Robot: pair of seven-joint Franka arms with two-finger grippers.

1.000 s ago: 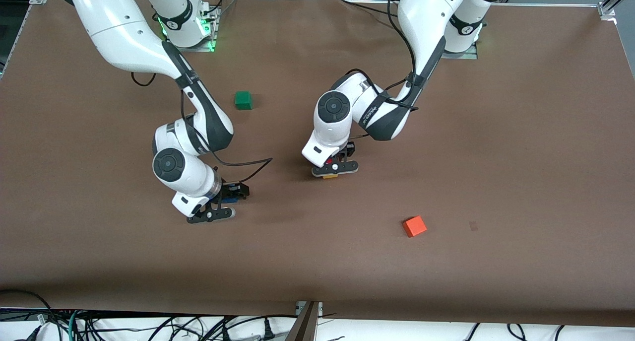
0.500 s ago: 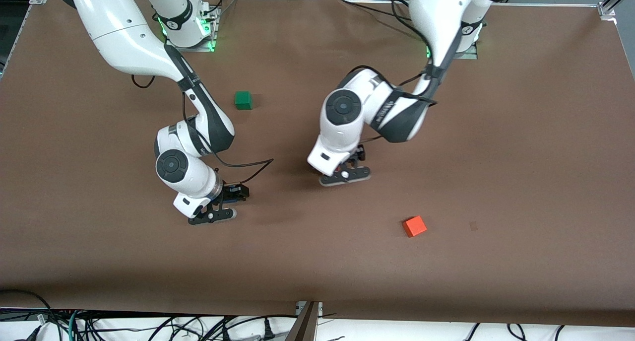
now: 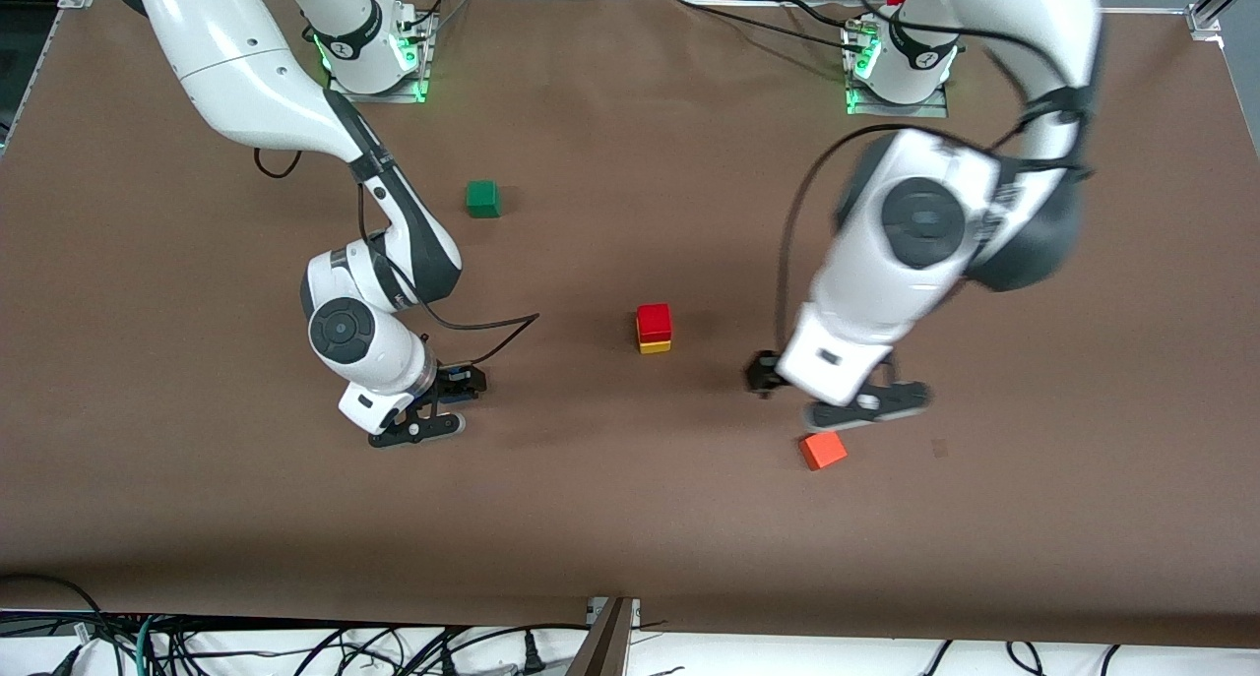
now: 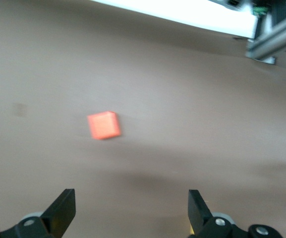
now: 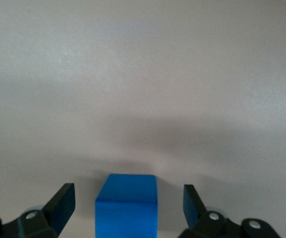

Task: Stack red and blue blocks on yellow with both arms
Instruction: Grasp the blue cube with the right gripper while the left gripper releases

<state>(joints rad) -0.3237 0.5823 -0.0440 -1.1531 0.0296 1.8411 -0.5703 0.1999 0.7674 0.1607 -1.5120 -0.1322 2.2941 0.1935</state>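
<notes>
Here the red block (image 3: pixel 654 319) sat on the yellow block (image 3: pixel 655 345) at the centre of the front view, the pair standing free on the brown counter (image 3: pixel 630 519). The left claw (image 3: pixel 866 410), at centre right of the frame, hung over the counter with its jaws spread wide and nothing between them; the stack lay well apart from it, toward the right arm's end. In the left wrist view the left claw (image 4: pixel 132 213) framed bare counter, with an orange cube (image 4: pixel 103 125) near the frame's middle. The right claw (image 3: pixel 423 422), at lower left of centre, was low at the counter. In the right wrist view, the blue block (image 5: pixel 127 204) lay between its open fingers (image 5: pixel 62 204), gaps visible on both sides. A green cube (image 3: pixel 482 198) stood at upper centre-left.
</notes>
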